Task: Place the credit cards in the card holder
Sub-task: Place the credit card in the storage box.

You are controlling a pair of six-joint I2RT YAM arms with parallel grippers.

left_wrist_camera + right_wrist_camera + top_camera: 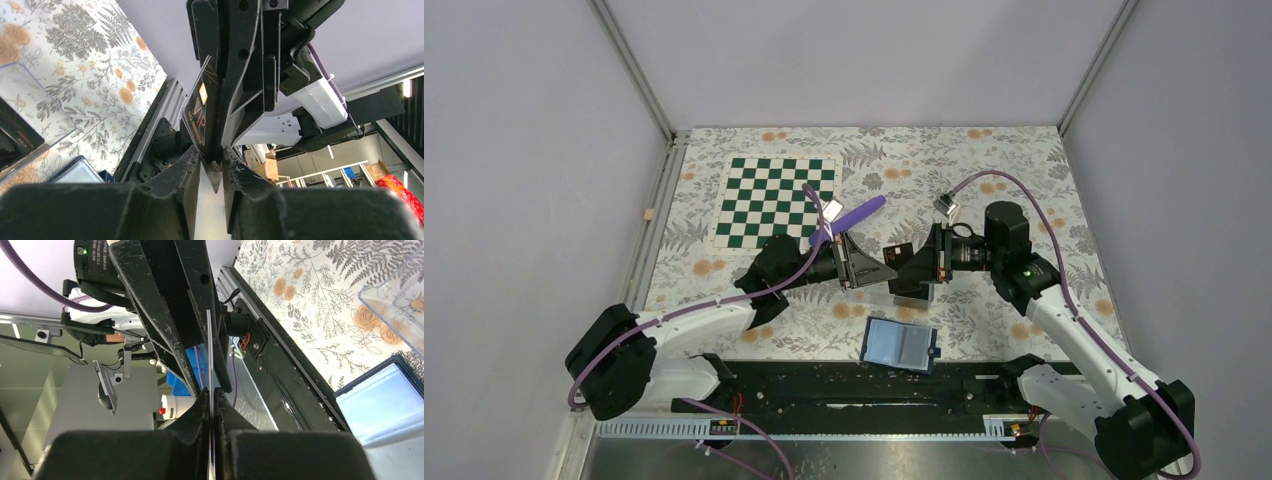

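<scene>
A black credit card (202,110) with gold lettering and a chip hangs in the air between both grippers. My right gripper (212,400) is shut on it, and the card (210,355) shows edge-on between its fingers. My left gripper (212,155) stands narrowly open around the card's lower corner, with a gap still showing. The two grippers meet mid-table (882,268). The card holder (901,344) lies open near the front edge, pale inner pockets up, and also shows in both wrist views (380,405) (77,172). Another dark card (12,135) sits in a clear tray.
The clear plastic tray (35,115) (400,295) stands on the floral cloth just beside the grippers. A green chessboard mat (774,200) and a purple object (849,220) lie further back. A small white wrist camera sits on the right arm. A black rail (844,385) runs along the front edge.
</scene>
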